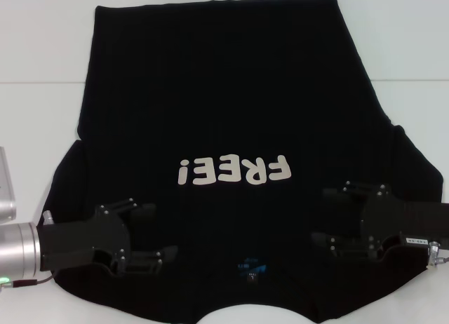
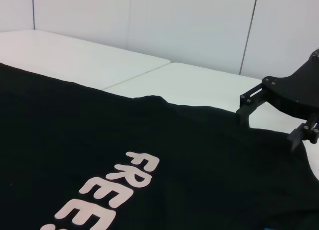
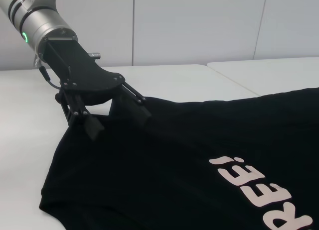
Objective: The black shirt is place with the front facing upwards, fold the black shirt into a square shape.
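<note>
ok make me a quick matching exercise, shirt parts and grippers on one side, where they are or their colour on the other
Column 1:
1. left gripper
2. right gripper
3. FREE! lettering
4. neck label

Column 2:
a. blue, at the collar on the near edge of the black shirt
b. cream, across the shirt's middle
c. open, over the shirt's near left shoulder area
d. open, over the shirt's near right shoulder area

Pairs: 1-c, 2-d, 3-b, 4-a

Black shirt [image 1: 231, 113] flat, unfolded, "FREE!" print up.
</note>
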You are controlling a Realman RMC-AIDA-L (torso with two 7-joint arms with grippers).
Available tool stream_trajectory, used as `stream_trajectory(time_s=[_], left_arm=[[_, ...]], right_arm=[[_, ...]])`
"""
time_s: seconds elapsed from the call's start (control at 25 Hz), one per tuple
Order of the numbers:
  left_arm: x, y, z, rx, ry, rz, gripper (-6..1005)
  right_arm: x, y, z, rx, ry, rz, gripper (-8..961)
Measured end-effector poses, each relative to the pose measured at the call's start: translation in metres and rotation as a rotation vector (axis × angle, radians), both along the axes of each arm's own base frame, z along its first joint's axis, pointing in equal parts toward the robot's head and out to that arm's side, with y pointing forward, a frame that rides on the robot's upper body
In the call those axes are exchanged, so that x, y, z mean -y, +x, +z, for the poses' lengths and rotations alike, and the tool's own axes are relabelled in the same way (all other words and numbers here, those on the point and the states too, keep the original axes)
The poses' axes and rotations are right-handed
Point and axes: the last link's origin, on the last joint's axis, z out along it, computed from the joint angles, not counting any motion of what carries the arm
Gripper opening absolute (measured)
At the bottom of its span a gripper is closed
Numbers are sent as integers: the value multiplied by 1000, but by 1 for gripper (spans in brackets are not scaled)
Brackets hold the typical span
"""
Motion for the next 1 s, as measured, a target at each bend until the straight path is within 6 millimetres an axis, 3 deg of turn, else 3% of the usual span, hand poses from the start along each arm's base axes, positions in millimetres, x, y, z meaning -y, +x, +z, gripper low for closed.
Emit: stream_trajectory(time_s=[0.44,0.56,1.0], left_arm=[[1,-2,2,5,1,25,915],[-1,-3,6,39,-12,101,910],[-27,-14,73,321,-113,717,891]], right_arm=[[1,-1,-1,-3,-3,0,825],[1,0,-1,-3,-3,-1,825],[0,0,-1,-30,-6,-59,825]])
